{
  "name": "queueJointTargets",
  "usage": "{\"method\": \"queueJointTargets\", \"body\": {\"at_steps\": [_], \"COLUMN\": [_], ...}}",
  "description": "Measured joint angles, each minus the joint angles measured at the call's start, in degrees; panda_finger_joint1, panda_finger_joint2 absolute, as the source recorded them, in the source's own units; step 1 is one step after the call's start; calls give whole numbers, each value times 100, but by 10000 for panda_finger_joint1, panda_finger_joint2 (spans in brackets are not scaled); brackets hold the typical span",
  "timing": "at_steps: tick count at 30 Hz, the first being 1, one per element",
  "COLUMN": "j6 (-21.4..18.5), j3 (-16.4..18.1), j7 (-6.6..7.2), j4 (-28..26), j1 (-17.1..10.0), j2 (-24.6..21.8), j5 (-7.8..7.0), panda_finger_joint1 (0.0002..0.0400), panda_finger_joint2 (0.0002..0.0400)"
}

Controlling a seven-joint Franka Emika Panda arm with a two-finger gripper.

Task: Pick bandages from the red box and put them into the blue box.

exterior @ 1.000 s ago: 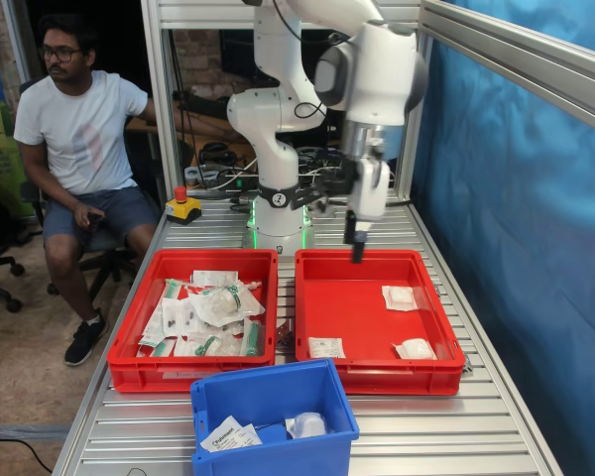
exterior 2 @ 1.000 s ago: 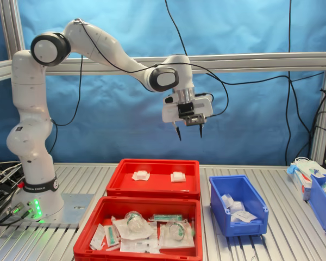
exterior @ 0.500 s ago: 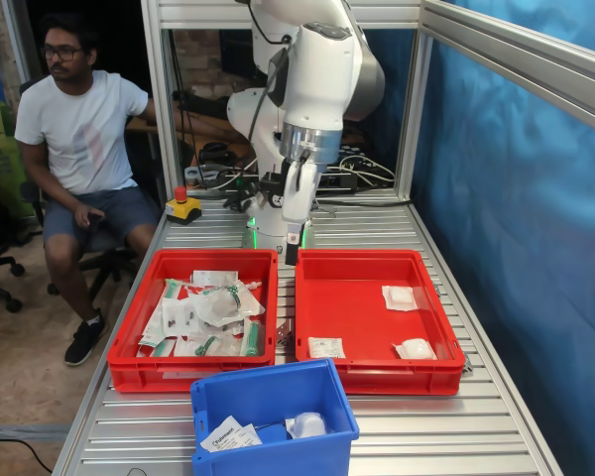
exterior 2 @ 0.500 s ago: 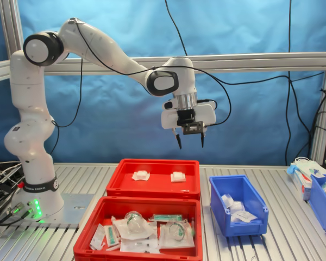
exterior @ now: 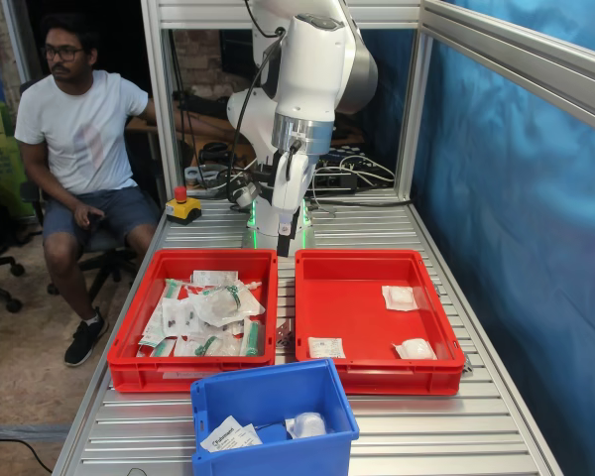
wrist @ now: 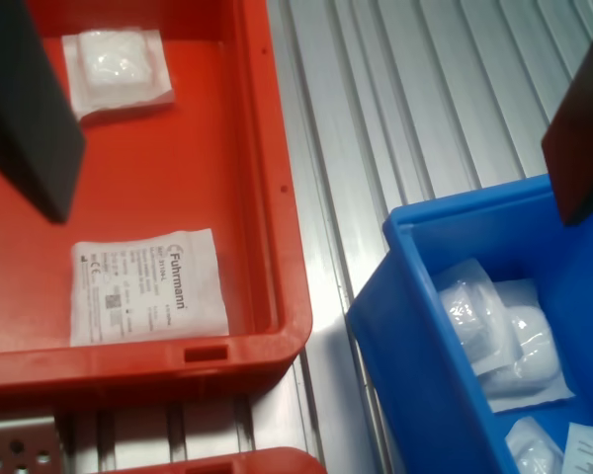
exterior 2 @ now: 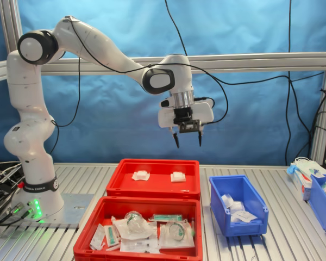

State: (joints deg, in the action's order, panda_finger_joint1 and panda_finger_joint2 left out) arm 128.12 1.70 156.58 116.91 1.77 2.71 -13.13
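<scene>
The red box [exterior: 357, 297] holds two bandages [exterior: 399, 297] [exterior: 415, 348] and a flat printed sachet [exterior: 326, 347]. In the second exterior view the red box [exterior 2: 152, 191] is the farther tray, with the bandages [exterior 2: 140, 175] [exterior 2: 177, 176] in it. The blue box [exterior: 268, 382] [exterior 2: 239, 227] holds several bandages [exterior: 307, 424]. My gripper [exterior: 284, 241] [exterior 2: 187, 140] hangs high above the trays, open and empty. The wrist view shows its fingers [wrist: 25, 109] apart over the red box's corner [wrist: 158, 158], one bandage [wrist: 119, 59], the sachet [wrist: 148, 286] and the blue box [wrist: 425, 355].
A twin red tray [exterior: 129, 362] [exterior 2: 87, 239] heaped with green-printed packages sits beside the red box. A seated man [exterior: 79, 139] and a red stop button [exterior: 181, 203] are at the first exterior view's left. Another blue bin [exterior 2: 323, 201] stands at the second exterior view's right.
The arm has swung toward the first exterior view's left, from over the red box's back to above the gap between the trays. The gripper stayed open and empty.
</scene>
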Motion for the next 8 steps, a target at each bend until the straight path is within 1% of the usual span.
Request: {"method": "queueJointTargets", "body": {"at_steps": [8], "j6": [0], "j3": [0], "j7": [0], "j4": [116], "j1": [0], "j2": [-14], "j5": [-13], "panda_finger_joint1": [400], "panda_finger_joint2": [400]}}
